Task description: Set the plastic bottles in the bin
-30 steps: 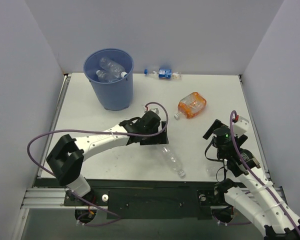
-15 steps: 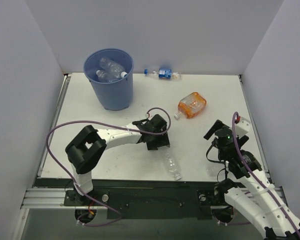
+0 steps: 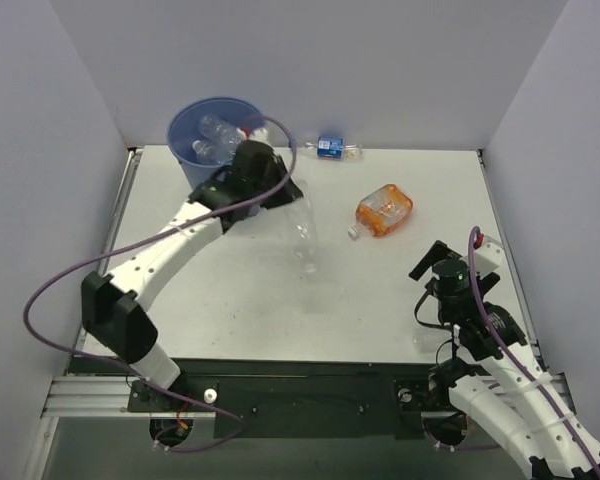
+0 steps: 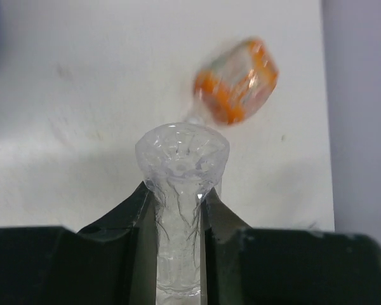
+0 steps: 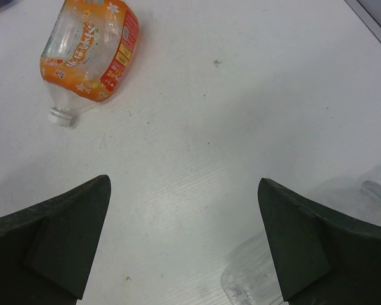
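Beside the round light-blue plastic bin point(image 3: 185, 130), the left tool point(image 3: 275, 195) now holds a clear plastic bottle point(image 3: 302, 232), lifted off the desk point(image 3: 230, 300) (right tool point(image 5: 184, 235) wide); release pending.

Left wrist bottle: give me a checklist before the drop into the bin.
1. Grip: left gripper fingers shut on the clear bottle: ok.
2. Bottle above the bin opening: not ok, it hangs to the bin's right.
3. Room in bin: ok, binned bottles leave space.
4. Right gripper out of the path: ok, open, near right corner.
5. Held bottle's cap on: cannot tell.
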Tool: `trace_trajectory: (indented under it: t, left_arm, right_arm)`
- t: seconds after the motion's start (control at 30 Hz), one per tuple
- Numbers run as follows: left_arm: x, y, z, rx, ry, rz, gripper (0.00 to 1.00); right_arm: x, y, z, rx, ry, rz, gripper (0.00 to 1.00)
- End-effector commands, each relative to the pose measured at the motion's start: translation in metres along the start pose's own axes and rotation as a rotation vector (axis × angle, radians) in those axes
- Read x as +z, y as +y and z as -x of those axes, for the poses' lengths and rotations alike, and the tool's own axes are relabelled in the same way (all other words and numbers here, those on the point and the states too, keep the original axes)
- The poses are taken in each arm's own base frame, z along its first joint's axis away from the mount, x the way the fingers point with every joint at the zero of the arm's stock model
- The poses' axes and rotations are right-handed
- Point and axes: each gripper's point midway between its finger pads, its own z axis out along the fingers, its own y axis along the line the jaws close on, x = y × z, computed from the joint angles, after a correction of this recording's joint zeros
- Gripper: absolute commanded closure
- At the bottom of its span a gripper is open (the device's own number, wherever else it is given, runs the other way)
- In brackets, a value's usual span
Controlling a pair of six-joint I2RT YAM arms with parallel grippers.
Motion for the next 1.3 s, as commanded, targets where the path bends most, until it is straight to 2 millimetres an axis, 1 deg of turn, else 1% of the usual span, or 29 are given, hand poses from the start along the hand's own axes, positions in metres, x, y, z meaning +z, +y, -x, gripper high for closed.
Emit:
trace_trajectory:
  t: [0.0,0.03,0.1,0.17,0.23,0.27,0.33,0.4,0.43,0.47,0.5,0.53,0.57,0.6,0.63,0.67,0.77,0.8,0.83,0.87,0.9,0.93,0.97,1.0,1.03,1.17,1.2,1.23,1.27]
  left_arm:
    - [-0.117,-0.043,0.130,0.290,-0.399,-0.164,0.99]
    - [-0.135,-0.046,0.154,0.351,-0.494,-0.156,1.00]
    - [-0.172,-0.052,0.190,0.424,-0.677,-0.137,1.00]
    - [-0.207,-0.053,0.220,0.485,-0.858,-0.081,1.00]
    - [-0.237,-0.048,0.244,0.553,-1.027,0.004,1.00]
    - [-0.256,-0.045,0.255,0.539,-1.119,0.043,1.00]
    - [-0.275,-0.039,0.271,0.593,-1.278,0.100,1.00]
    - [-0.279,-0.035,0.282,0.638,-1.386,0.144,1.00]
    - [-0.263,-0.030,0.286,0.681,-1.372,0.193,1.00]
    - [-0.261,-0.025,0.292,0.692,-1.369,0.225,1.00]
    - [-0.243,-0.019,0.295,0.720,-1.337,0.255,1.00]
    - [-0.238,-0.013,0.299,0.721,-1.331,0.278,1.00]
    - [-0.222,-0.007,0.301,0.728,-1.311,0.295,1.00]
    - [-0.219,0.003,0.304,0.715,-1.317,0.315,1.00]
    - [-0.204,0.012,0.306,0.711,-1.296,0.335,1.00]
    - [-0.198,0.023,0.309,0.689,-1.289,0.357,1.00]
    - [-0.167,0.051,0.308,0.646,-1.234,0.395,1.00]
    - [-0.159,0.066,0.307,0.613,-1.228,0.438,0.89]
    - [-0.148,0.079,0.304,0.593,-1.207,0.480,0.72]
    - [-0.140,0.086,0.299,0.591,-1.187,0.498,0.38]
    - [-0.135,0.093,0.296,0.587,-1.170,0.521,0.21]
    - [-0.127,0.099,0.291,0.592,-1.130,0.529,0.14]
    - [-0.128,0.097,0.288,0.592,-1.118,0.519,0.14]
    - [-0.121,0.099,0.282,0.579,-1.066,0.506,0.13]
    - [-0.128,0.091,0.281,0.580,-1.057,0.463,0.13]
    - [-0.138,0.075,0.256,0.496,-0.890,0.327,0.11]
    - [-0.148,0.069,0.254,0.481,-0.885,0.301,0.11]
    - [-0.142,0.070,0.238,0.431,-0.806,0.265,0.10]
    - [-0.149,0.068,0.233,0.410,-0.785,0.251,0.10]
  right_arm:
    - [-0.002,-0.007,0.002,-0.004,-0.020,-0.023,0.05]
    - [-0.002,-0.007,0.002,-0.001,-0.021,-0.024,0.05]
    - [-0.002,-0.006,0.002,0.004,-0.019,-0.024,0.05]
    - [-0.002,-0.005,0.002,0.010,-0.017,-0.022,0.05]
    - [-0.002,-0.005,0.002,0.011,-0.017,-0.022,0.05]
    - [-0.002,-0.005,0.003,0.016,-0.021,-0.020,0.05]
    - [-0.002,-0.005,0.005,0.018,-0.026,-0.022,0.05]
    - [-0.003,-0.005,0.005,0.016,-0.025,-0.021,0.05]
    - [-0.003,-0.005,0.005,0.017,-0.025,-0.022,0.05]
    - [-0.003,-0.005,0.006,0.017,-0.027,-0.021,0.05]
    - [-0.003,-0.005,0.006,0.018,-0.028,-0.022,0.05]
    - [-0.004,-0.005,0.008,0.022,-0.032,-0.021,0.05]
    - [-0.004,-0.006,0.008,0.021,-0.033,-0.024,0.05]
    - [-0.005,-0.006,0.009,0.022,-0.036,-0.025,0.05]
    - [-0.005,-0.008,0.009,0.019,-0.038,-0.030,0.05]
    - [-0.006,-0.009,0.010,0.019,-0.041,-0.033,0.05]
    - [-0.006,-0.010,0.010,0.021,-0.046,-0.039,0.05]
    - [-0.005,-0.011,0.010,0.019,-0.045,-0.042,0.05]
    - [-0.005,-0.010,0.009,0.016,-0.043,-0.042,0.05]
    - [-0.005,-0.010,0.010,0.017,-0.041,-0.041,0.05]
    - [-0.005,-0.010,0.010,0.016,-0.042,-0.041,0.05]
    - [-0.005,-0.009,0.010,0.015,-0.040,-0.040,0.05]
    - [-0.005,-0.009,0.011,0.017,-0.042,-0.040,0.05]
    - [-0.005,-0.009,0.011,0.013,-0.043,-0.042,0.05]
    - [-0.005,-0.010,0.011,0.017,-0.045,-0.046,0.05]
    - [-0.003,-0.009,0.011,0.020,-0.046,-0.054,0.05]
    - [-0.003,-0.008,0.011,0.023,-0.044,-0.053,0.05]
    - [-0.001,-0.006,0.009,0.020,-0.037,-0.050,0.05]
    - [-0.001,-0.006,0.009,0.022,-0.035,-0.049,0.05]
